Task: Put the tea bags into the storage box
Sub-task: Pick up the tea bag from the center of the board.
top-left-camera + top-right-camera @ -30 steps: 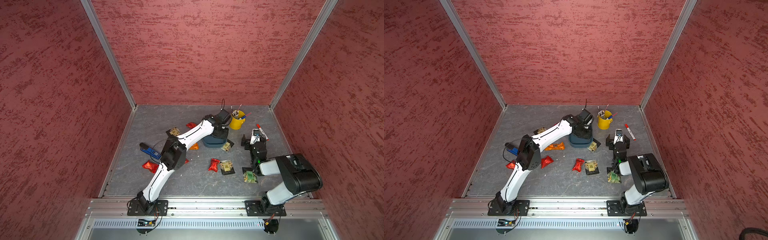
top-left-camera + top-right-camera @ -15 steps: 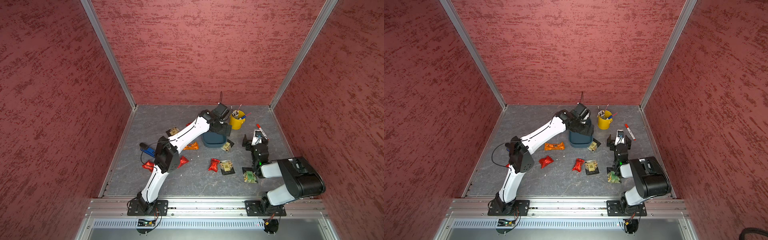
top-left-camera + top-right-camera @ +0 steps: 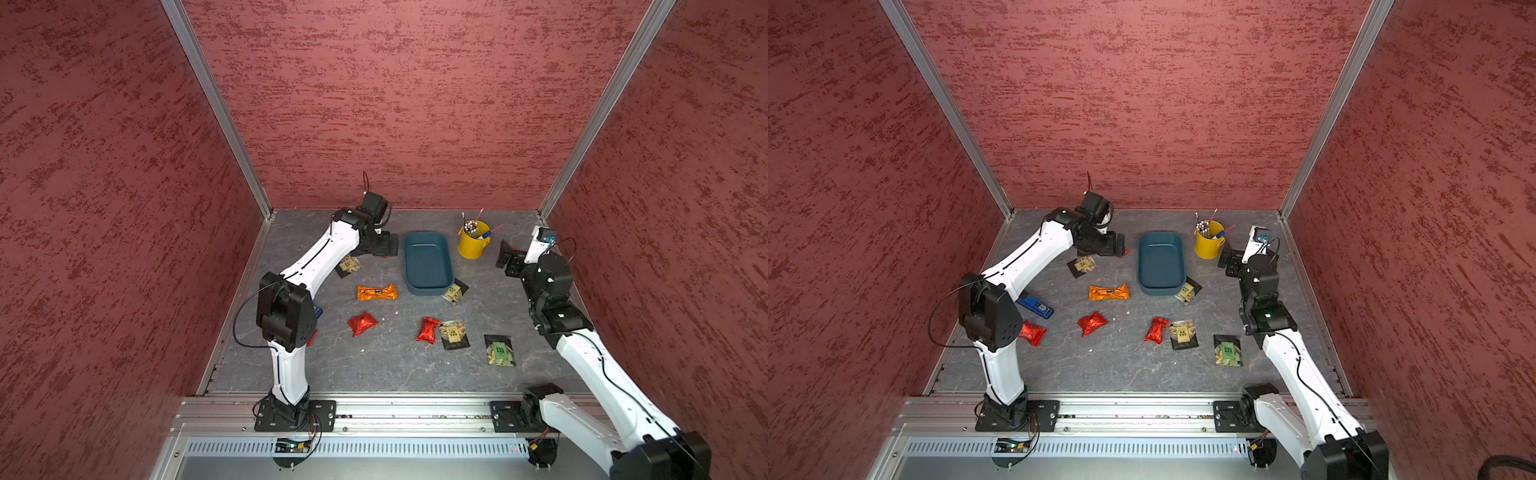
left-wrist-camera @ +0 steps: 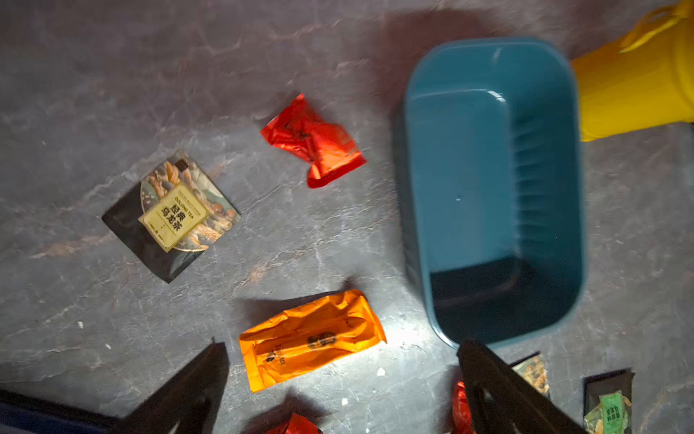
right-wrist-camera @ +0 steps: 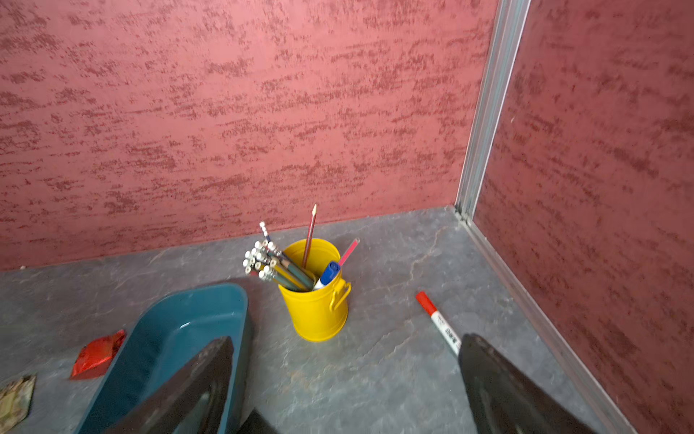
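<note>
- While the storage box (image 3: 430, 289) sits empty at far centre, the tea bags (image 3: 362, 323) lie outside it on the floor. One beige-label sachet (image 3: 455, 291) touches its near right corner, and the orange packet (image 3: 376, 292) lies near-left.
- left gripper (image 3: 388, 248) — just left of the box, jaws wide, holding nothing.
- right gripper (image 3: 509, 259) — gaping, empty, right of the yellow cup (image 3: 473, 245).

Both top views high over the storage box (image 3: 427, 262), left wrist close above it, right wrist low beside it, all sharing it
</note>
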